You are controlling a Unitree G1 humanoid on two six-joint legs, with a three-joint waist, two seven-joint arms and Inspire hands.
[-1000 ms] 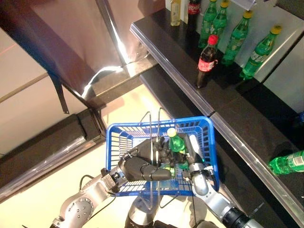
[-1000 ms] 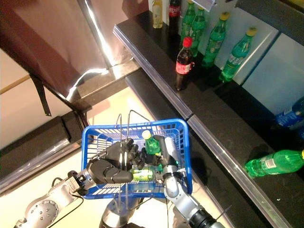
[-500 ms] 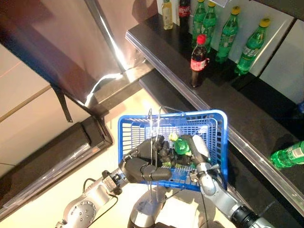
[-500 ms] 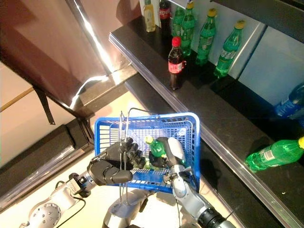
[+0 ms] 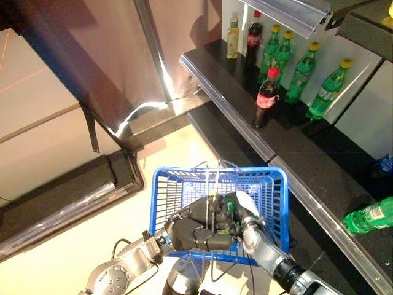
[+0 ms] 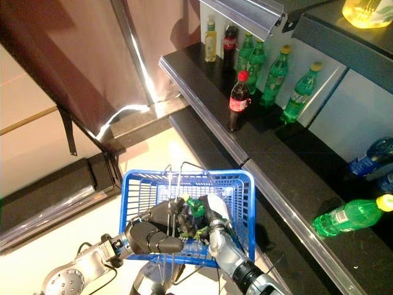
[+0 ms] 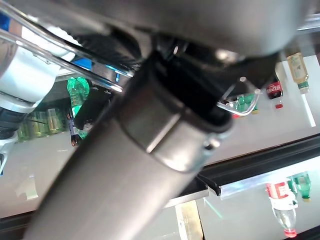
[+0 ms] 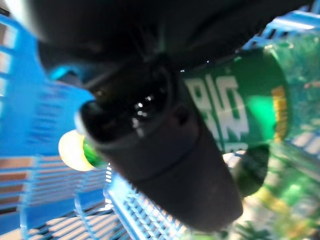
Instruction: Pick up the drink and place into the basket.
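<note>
With the green drink bottle (image 6: 195, 209) gripped in the right robot hand (image 6: 216, 228) inside the blue basket (image 6: 132, 189), whose handles (image 5: 207, 184) the left robot hand (image 5: 195, 230) clasps, lower gently before uncurling.

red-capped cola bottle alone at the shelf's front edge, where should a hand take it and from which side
Probably round the dark body below the neck of the cola bottle. It stands upright at the front lip of the black shelf, clear of the green bottles behind it, so coming from the open aisle side avoids them. Both hands are busy: left hand holds the basket handles, right hand a green bottle.
</note>
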